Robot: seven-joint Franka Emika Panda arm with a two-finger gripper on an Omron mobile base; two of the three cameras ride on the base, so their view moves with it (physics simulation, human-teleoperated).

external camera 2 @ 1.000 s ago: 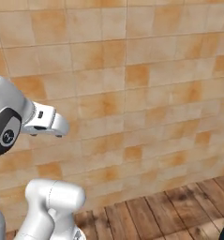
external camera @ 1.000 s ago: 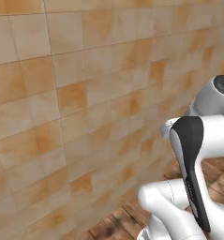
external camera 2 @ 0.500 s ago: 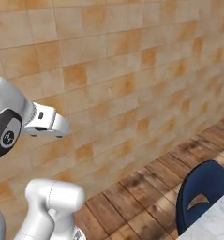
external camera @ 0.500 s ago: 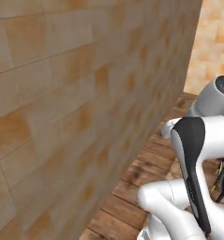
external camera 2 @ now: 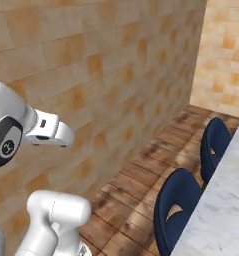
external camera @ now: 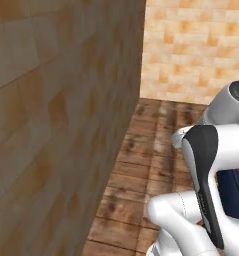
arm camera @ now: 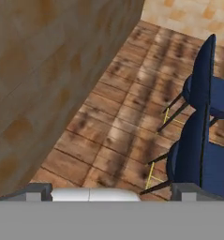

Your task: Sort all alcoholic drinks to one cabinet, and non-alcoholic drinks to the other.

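The alcoholic drinks, the non-alcoholic drinks and the reddish-brown cabinet are out of view. My gripper (arm camera: 115, 191) is open: its two finger tips (arm camera: 38, 191) stand far apart at the bottom of the hand view with nothing between them. It hangs high over the wooden floor (arm camera: 123, 126), pointing down at it. The arm's white links (external camera: 206, 170) rise folded in front of the base cameras.
A tan tiled wall (external camera: 56, 110) runs close along the left, with another tiled wall (external camera: 196, 55) at the far end. Two dark blue chairs (external camera 2: 178, 205) (external camera 2: 215, 145) stand beside a white marble counter (external camera 2: 221, 210) on the right. Open plank floor (external camera 2: 141, 175) lies between wall and chairs.
The whole picture has swung: the base has turned, so the wall now slides off to the left and the floor, chairs and counter have come into view. The arm's pose is unchanged.
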